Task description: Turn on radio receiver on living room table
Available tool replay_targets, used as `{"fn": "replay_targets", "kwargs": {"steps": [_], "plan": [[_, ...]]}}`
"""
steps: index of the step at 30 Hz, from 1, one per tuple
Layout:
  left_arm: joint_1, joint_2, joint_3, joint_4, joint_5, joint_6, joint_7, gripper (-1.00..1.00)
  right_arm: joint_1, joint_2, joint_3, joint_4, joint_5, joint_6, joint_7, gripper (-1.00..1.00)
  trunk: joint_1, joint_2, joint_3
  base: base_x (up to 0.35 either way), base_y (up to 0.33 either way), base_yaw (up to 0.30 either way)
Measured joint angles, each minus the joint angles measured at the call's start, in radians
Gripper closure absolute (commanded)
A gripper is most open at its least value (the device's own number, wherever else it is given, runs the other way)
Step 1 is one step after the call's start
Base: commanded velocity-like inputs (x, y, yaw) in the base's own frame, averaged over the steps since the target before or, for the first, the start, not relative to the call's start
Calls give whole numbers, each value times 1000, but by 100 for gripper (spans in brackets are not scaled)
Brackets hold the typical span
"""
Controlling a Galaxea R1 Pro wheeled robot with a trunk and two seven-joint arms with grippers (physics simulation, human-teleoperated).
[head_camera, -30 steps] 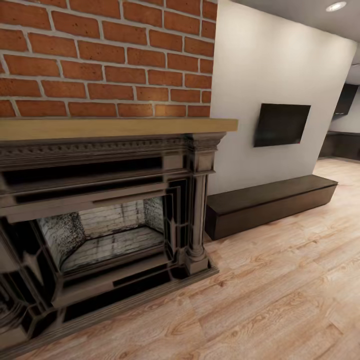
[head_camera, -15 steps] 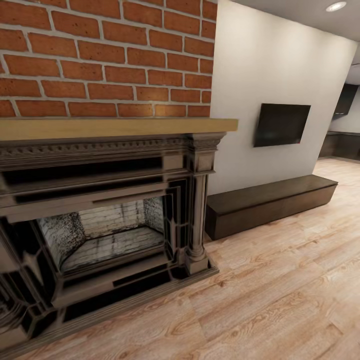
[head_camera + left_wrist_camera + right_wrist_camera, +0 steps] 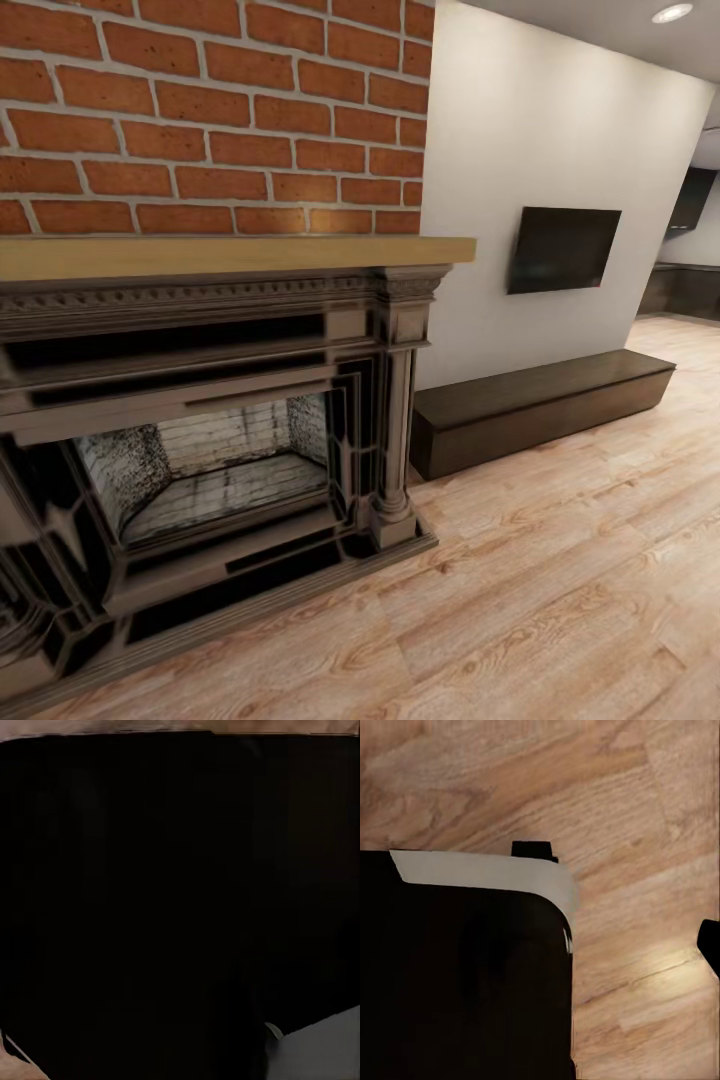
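The radio receiver and the coffee table are out of view. The head view faces a dark carved fireplace (image 3: 200,450) with a wooden mantel shelf (image 3: 230,255) under a red brick wall (image 3: 200,110). In the left wrist view a black surface (image 3: 180,900) sits close to the camera. The right wrist view looks down on a black body with a white rim (image 3: 487,874) over wood planks (image 3: 645,810).
A long dark bench (image 3: 540,400) runs along the white wall right of the fireplace, under a wall-mounted black screen (image 3: 563,248). Light wood plank floor (image 3: 560,580) stretches to the right, toward a dim opening with dark cabinets (image 3: 685,285).
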Motion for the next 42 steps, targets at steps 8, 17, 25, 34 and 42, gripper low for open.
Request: {"fn": "replay_targets", "kwargs": {"steps": [8, 17, 25, 34, 42], "plan": [[-45, 6, 5, -565, 1, 267, 12, -100, 0, -81, -1, -303, 0, -1, 0, -100, 0, 0, 0, 0, 0, -137], [-52, 39, 72, -585, 0, 240, 32, -100, 0, -90, -1, -313, 0, -1, 0, -100, 0, 0, 0, 0, 0, -270], [-53, 41, 77, -583, -2, 178, 20, -100, -1, -103, -2, -315, 0, -1, 0, -100, 0, 0, 0, 0, 0, -277], [-53, 59, 79, -580, -10, 132, 27, -100, -1, -129, -6, -323, 0, -1, 0, -100, 0, 0, 0, 0, 0, -278], [-53, 74, 81, -580, -9, 125, 29, -100, -1, -140, -7, -324, 0, -1, 6, -100, 0, 0, 0, 0, 0, -278]]}}
